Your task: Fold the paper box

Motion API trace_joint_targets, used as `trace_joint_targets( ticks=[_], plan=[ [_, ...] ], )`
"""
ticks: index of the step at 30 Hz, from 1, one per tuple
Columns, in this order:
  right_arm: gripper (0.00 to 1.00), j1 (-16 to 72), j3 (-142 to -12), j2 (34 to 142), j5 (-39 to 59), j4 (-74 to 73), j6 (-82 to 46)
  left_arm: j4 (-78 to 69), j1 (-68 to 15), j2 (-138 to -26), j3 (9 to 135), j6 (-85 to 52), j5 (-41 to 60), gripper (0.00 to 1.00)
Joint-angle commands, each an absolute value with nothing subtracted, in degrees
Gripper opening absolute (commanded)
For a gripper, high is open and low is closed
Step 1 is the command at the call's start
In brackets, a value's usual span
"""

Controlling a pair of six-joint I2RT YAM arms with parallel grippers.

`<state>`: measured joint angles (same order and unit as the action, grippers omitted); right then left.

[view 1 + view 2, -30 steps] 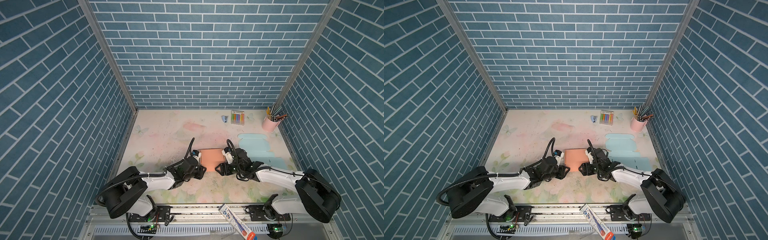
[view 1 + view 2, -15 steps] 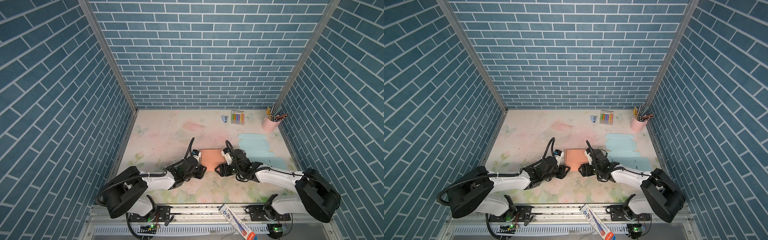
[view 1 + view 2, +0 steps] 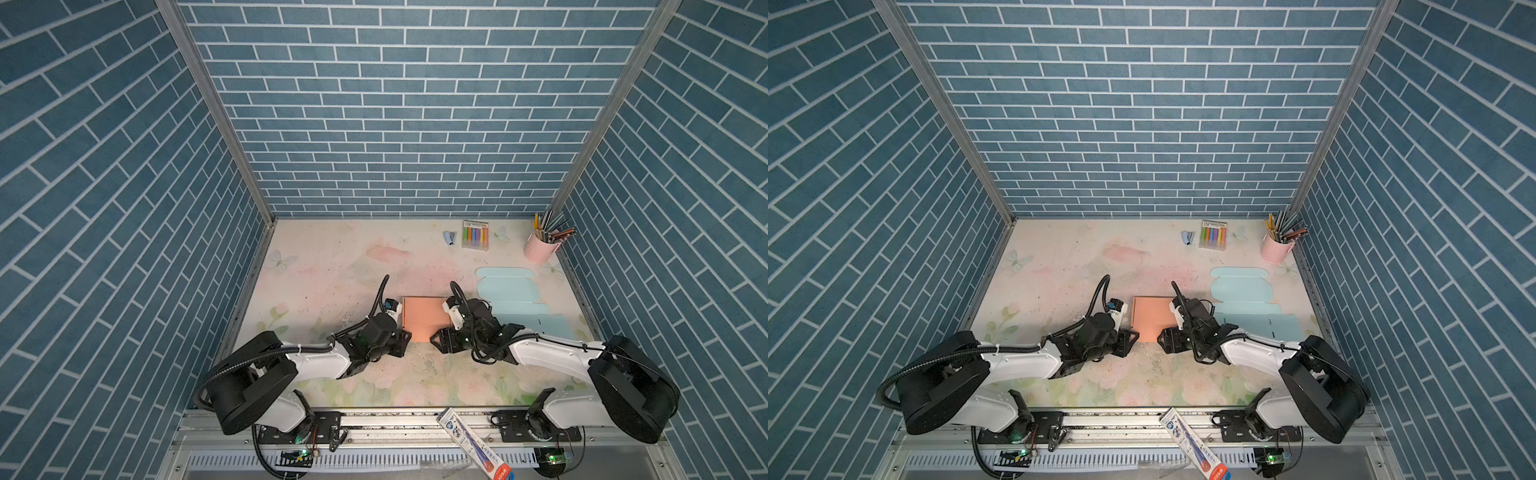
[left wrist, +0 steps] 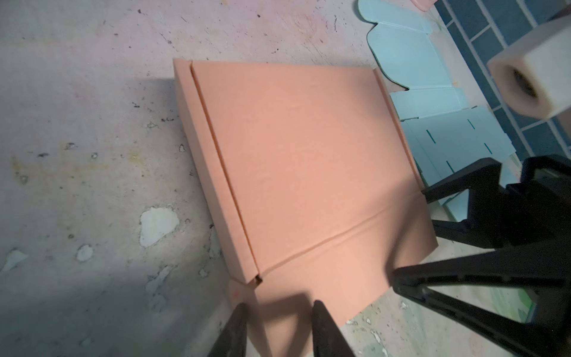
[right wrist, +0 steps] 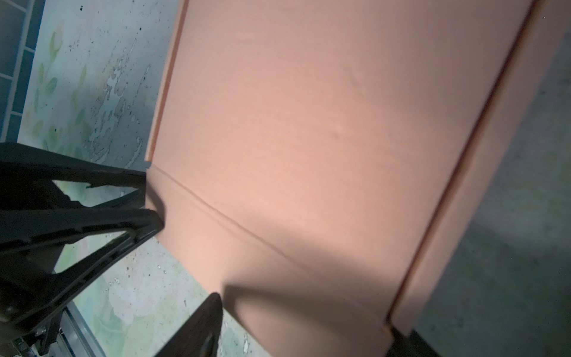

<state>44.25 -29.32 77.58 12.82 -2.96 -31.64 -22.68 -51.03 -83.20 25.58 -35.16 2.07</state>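
The salmon paper box [image 3: 424, 316] [image 3: 1152, 315] lies flat at mid-table with its lid down. Its front flap [image 4: 324, 272] sticks out toward the near edge. My left gripper [image 3: 405, 338] [image 3: 1131, 338] sits low at the flap's left end. In the left wrist view its jaws [image 4: 279, 309] stand apart, with the flap's corner between them. My right gripper [image 3: 435, 338] [image 3: 1163, 338] faces it at the flap's right end. It is open wide [image 5: 309, 315], and the flap's end spans the gap between its fingers.
A flat light-blue box blank [image 3: 515, 299] lies just right of the box, behind my right arm. A pink pencil cup [image 3: 540, 250], a marker pack [image 3: 474, 235] and a small blue item [image 3: 449, 237] stand at the back right. A tube [image 3: 473, 444] lies on the front rail.
My right gripper has barely moved. The left gripper stays in place, and the box has not moved.
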Motion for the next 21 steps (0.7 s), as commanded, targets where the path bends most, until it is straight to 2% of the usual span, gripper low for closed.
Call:
trace_joint_targets(
  ticks=[1,21],
  plan=[
    [0.73,44.6,-30.2,77.7,11.6,-1.9,-32.1,-22.6,-51.0,-84.3,26.3,-34.4,0.5,0.36],
    [0.73,45.3,-30.8,75.4,10.7,-0.2,-31.3,-24.1,-50.9,-82.8,26.5,-34.6,2.3,0.34]
  ],
)
